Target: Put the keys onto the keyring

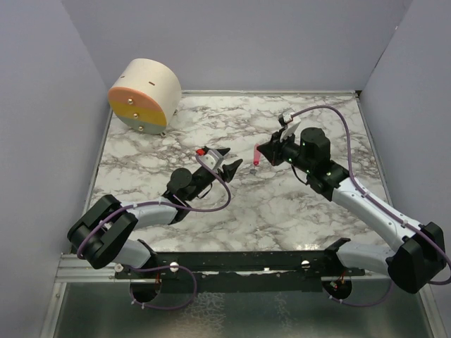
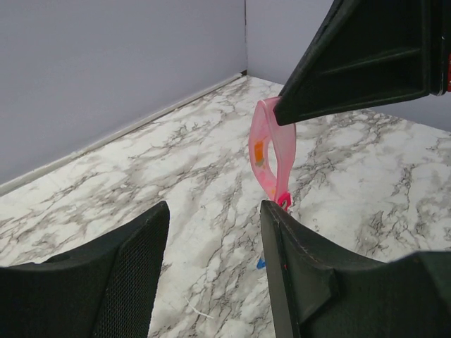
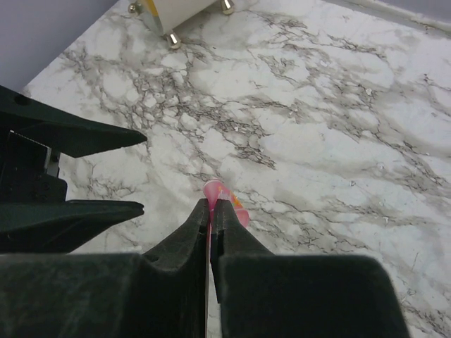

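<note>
My right gripper (image 1: pixel 262 151) is shut on the pink-red key (image 1: pixel 255 155) and holds it upright well above the marble table, tip down. In the right wrist view the key's pink head (image 3: pixel 224 193) sticks out past the closed gripper (image 3: pixel 211 211). In the left wrist view the key (image 2: pixel 271 151) hangs under the right gripper's black finger. My left gripper (image 1: pixel 231 160) is open and empty, high over the table just left of the key; its jaws (image 2: pixel 211 260) stand wide apart. Of the keyring only a small blue corner of the tag (image 2: pixel 260 264) shows beside my left gripper's right finger (image 2: pixel 299 274); the ring is hidden.
A cream cylinder with an orange and yellow face (image 1: pixel 144 95) lies on its side at the back left; its metal feet show in the right wrist view (image 3: pixel 173 40). Grey walls close the table on three sides. A thin white scrap (image 2: pixel 197 310) lies on the marble.
</note>
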Motion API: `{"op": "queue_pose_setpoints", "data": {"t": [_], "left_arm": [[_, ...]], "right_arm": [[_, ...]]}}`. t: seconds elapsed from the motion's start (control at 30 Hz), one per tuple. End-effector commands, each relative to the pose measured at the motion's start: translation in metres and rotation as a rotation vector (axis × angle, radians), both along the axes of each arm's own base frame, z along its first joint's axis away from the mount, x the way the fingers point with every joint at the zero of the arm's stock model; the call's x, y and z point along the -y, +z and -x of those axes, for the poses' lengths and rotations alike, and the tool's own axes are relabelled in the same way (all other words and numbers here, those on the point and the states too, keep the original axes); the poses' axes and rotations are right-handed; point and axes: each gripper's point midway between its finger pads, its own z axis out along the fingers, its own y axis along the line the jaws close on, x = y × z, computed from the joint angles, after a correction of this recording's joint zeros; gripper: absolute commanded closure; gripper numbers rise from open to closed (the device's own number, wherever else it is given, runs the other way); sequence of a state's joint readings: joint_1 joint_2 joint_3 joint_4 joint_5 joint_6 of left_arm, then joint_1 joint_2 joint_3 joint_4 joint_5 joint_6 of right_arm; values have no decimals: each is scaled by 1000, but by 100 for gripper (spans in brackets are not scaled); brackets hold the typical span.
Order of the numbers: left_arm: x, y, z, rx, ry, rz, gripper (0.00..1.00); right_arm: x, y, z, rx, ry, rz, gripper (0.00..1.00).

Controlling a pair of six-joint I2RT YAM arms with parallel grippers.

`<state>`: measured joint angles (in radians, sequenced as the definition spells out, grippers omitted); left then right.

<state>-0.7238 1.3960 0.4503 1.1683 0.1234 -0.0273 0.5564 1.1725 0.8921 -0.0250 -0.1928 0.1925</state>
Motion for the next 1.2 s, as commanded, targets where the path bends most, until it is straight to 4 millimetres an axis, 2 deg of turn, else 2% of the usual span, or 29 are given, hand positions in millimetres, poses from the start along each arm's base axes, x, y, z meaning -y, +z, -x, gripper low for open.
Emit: {"op": "queue_pose_setpoints", "data": {"t": [0.0,0.37,0.93,1.17], "left_arm": [[-3,1,1,12,-7,-4,44],[-6,-4,3,2,-4,-8,46],[11,-17,26,24,-163,-58,47],[16,-26,28,24,-194,-82,47]], "right_arm": [[0,13,4,113,39,5,99],[2,14,14,210,84,4,99],[-4,20,20,212,119,-35,99],[-7,26,20,207,128,-49,99]]}}
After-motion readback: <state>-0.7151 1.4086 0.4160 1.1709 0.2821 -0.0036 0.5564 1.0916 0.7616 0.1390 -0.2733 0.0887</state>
